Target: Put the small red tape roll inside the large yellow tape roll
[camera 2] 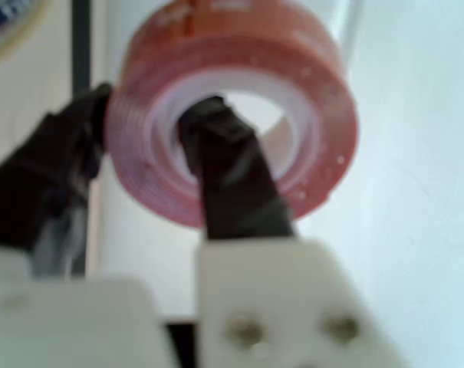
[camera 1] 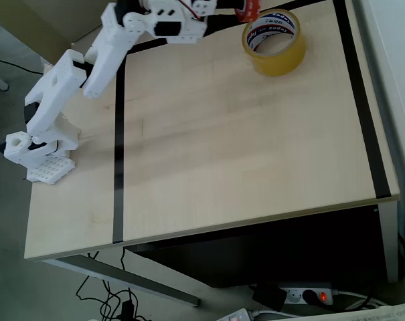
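- Overhead view: the large yellow tape roll [camera 1: 274,41] lies flat on the pale wooden bench [camera 1: 242,147], near its far edge, white core with blue print facing up.
- Overhead view: the white arm [camera 1: 88,67] reaches along the far edge toward the yellow roll; just left of that roll's far rim, at the picture's top edge, a bit of the small red tape roll [camera 1: 248,11] shows at the arm's tip.
- Wrist view: the claw [camera 2: 143,149] is clamped on the red roll [camera 2: 239,107], one dark finger [camera 2: 228,176] inside the white core, the other [camera 2: 55,169] against the outer wall.
- Wrist view: the red roll is held off the bench, its opening facing the camera.
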